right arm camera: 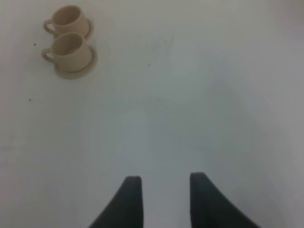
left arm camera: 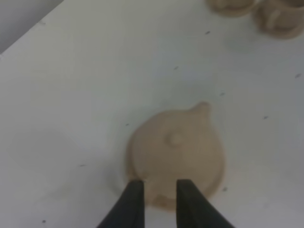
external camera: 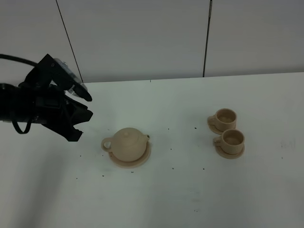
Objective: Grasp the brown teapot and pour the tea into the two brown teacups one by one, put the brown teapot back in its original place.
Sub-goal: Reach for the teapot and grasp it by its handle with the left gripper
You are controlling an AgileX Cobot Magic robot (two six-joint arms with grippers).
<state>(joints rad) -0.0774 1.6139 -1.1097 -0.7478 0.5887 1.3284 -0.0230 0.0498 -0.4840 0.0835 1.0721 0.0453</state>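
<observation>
Hovering left of the brown teapot (external camera: 129, 144), our left gripper (left arm camera: 159, 183) holds nothing, jaws slightly apart and lined up with the loop handle (external camera: 107, 144) facing it. We see the teapot seated on its saucer (external camera: 124, 164), spout toward the two brown teacups (external camera: 225, 117) standing close together at the right. Our right gripper (right arm camera: 164, 179) hangs empty, jaws parted.

Dim, even light; wrist views soft, perhaps defocused; faint shadows.
</observation>
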